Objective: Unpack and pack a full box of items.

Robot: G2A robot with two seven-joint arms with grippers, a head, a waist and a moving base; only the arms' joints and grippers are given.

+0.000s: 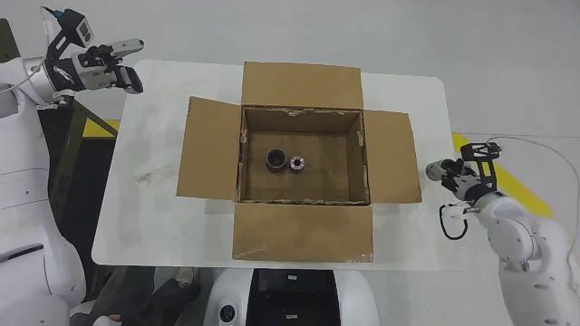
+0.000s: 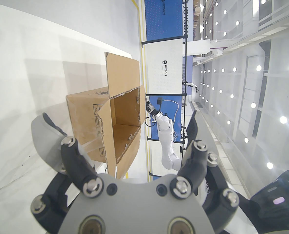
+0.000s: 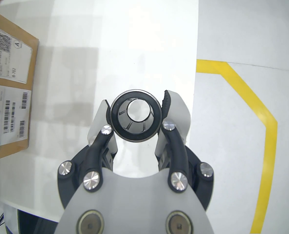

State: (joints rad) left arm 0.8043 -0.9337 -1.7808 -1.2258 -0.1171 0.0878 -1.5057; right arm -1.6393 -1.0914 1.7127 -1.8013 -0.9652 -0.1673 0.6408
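An open cardboard box [image 1: 304, 235] stands mid-table with its flaps spread; in the left wrist view the box [image 2: 86, 113] is seen from one side. On its floor lie a dark hollow cylinder [image 1: 275, 159] and a small silver metal part [image 1: 297, 161]. My right gripper [image 1: 440, 171] hovers over the table's right edge, beside the right flap. In its own view the right gripper [image 3: 136, 109] is shut on a black-rimmed metal sleeve [image 3: 136, 116] held above the table. My left gripper [image 1: 134, 63] hangs open over the table's far left corner, nothing between its fingers [image 2: 49, 125].
The white table [image 1: 145, 190] has bare room left of the box and a narrow strip at the right. A yellow floor line [image 3: 254, 98] runs past the table's right edge. A shipping label [image 3: 5, 57] covers the box side near my right gripper.
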